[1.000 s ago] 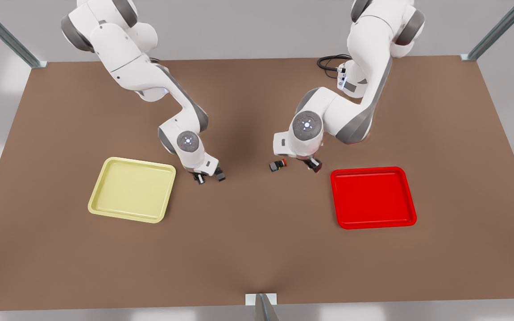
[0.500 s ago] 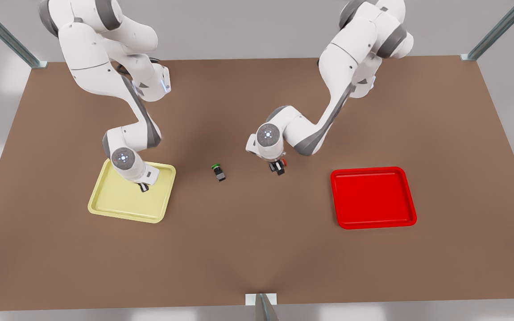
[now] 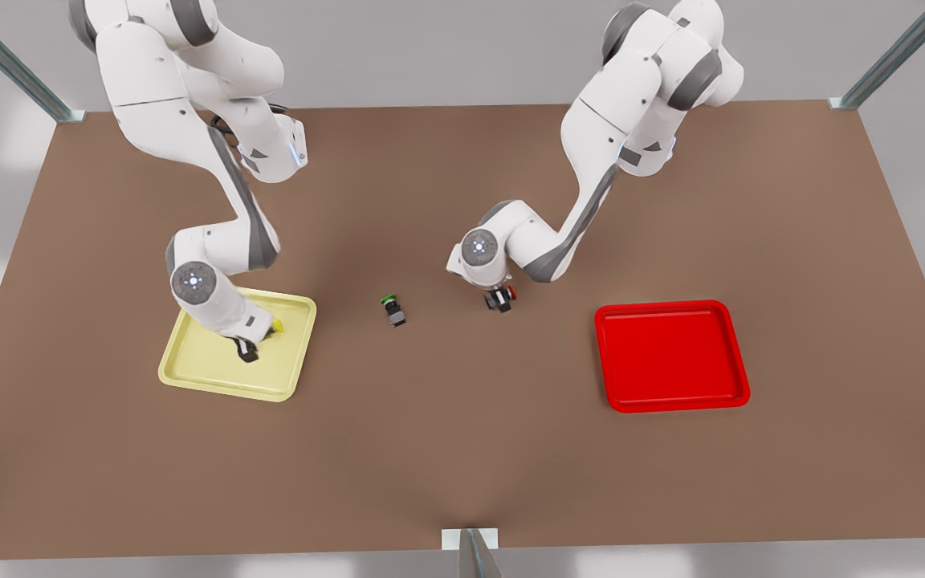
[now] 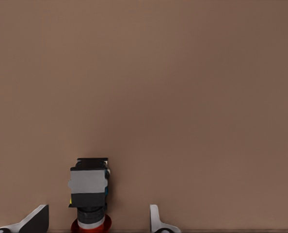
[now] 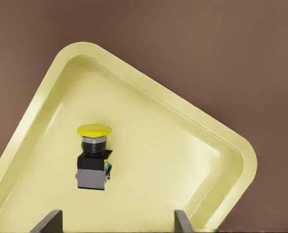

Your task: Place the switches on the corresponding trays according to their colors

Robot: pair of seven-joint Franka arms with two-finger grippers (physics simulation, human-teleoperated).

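The yellow switch (image 5: pixel 92 162) lies on its side inside the pale yellow tray (image 5: pixel 183 160). My right gripper (image 5: pixel 116 224) hangs open above it, holding nothing. In the front view this gripper (image 3: pixel 247 351) is over the yellow tray (image 3: pixel 197 377) on the front view's left, with the yellow cap (image 3: pixel 276 327) just beside it. The red switch (image 4: pixel 89 187) lies on the bare table between the fingers of my open left gripper (image 4: pixel 98 224), nearer one finger. In the front view that gripper (image 3: pixel 499 302) stands low over the red switch (image 3: pixel 510 292), left of the red tray (image 3: pixel 671 353).
A green-capped switch (image 3: pixel 393 310) lies on the brown table (image 3: pixel 462 449) between the two arms. Metal frame posts stand at the table's far corners and at the middle of its front edge.
The right gripper moved from beside the green switch to over the yellow tray and let the yellow switch go there. The left gripper shifted toward the front view's left, over the red switch.
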